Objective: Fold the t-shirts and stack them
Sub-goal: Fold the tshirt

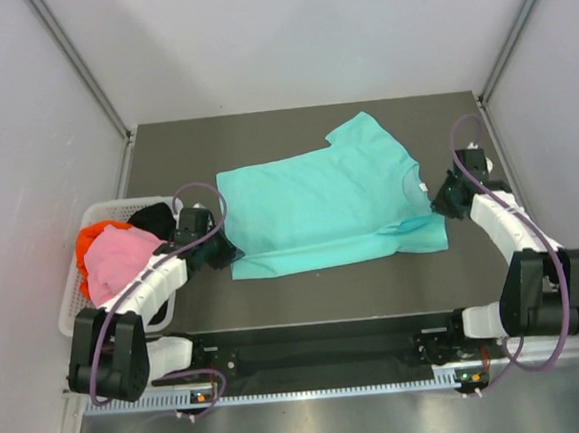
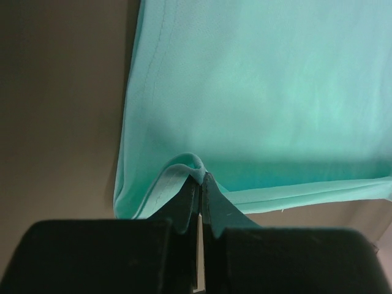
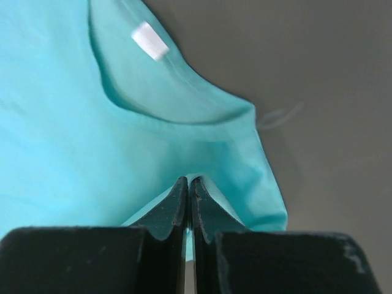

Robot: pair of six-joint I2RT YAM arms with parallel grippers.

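A teal t-shirt (image 1: 324, 206) lies spread on the dark table, collar to the right, hem to the left. My left gripper (image 1: 224, 250) is shut on the shirt's hem edge; in the left wrist view (image 2: 201, 177) a fold of teal cloth (image 2: 257, 79) is pinched between the jaws. My right gripper (image 1: 441, 203) is shut on the shoulder by the collar; the right wrist view (image 3: 188, 182) shows teal cloth (image 3: 55, 135) in the jaws and a white label (image 3: 149, 40). Pink (image 1: 118, 262), red-orange (image 1: 97, 235) and black (image 1: 151, 219) shirts lie heaped in the basket.
A white lattice basket (image 1: 81, 288) stands at the table's left edge, beside my left arm. White walls and metal rails close in the table on the left, right and back. The dark table (image 1: 293, 131) shows behind the teal shirt.
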